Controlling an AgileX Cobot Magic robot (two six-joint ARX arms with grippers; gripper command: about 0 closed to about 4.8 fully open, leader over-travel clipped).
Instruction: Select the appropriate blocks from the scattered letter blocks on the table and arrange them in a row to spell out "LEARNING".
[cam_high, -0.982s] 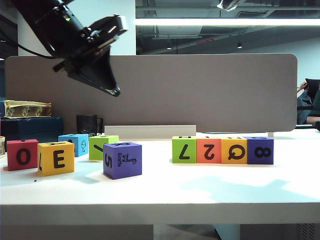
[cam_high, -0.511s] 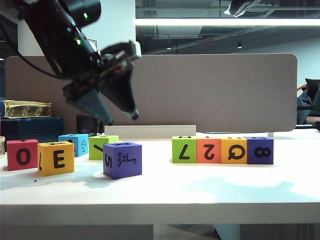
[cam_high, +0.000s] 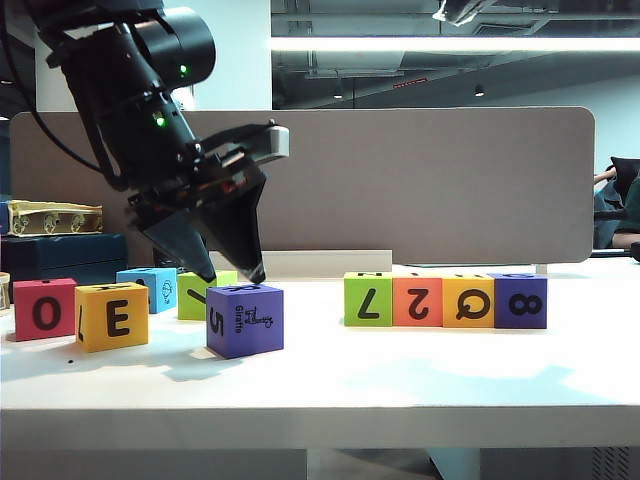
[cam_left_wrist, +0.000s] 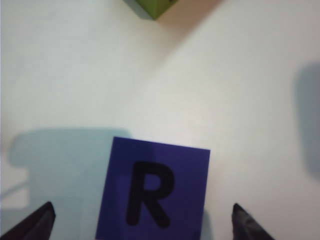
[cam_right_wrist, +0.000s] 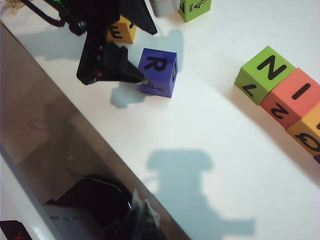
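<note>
Judging by its matte look, the purple R block (cam_left_wrist: 152, 190) is probably light and firm — it sits on the table (cam_high: 400, 370), apart from the row. The left gripper (cam_high: 232, 275) hangs open above it; two opposite flat sides should be taken. The right gripper is shut.

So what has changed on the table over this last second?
The left gripper came down from high over the table and opened its jaws; it now hangs just above the purple block with R on top, not touching it. All the blocks stayed put, including the row of four on the right. The right gripper is out of the exterior view.
</note>
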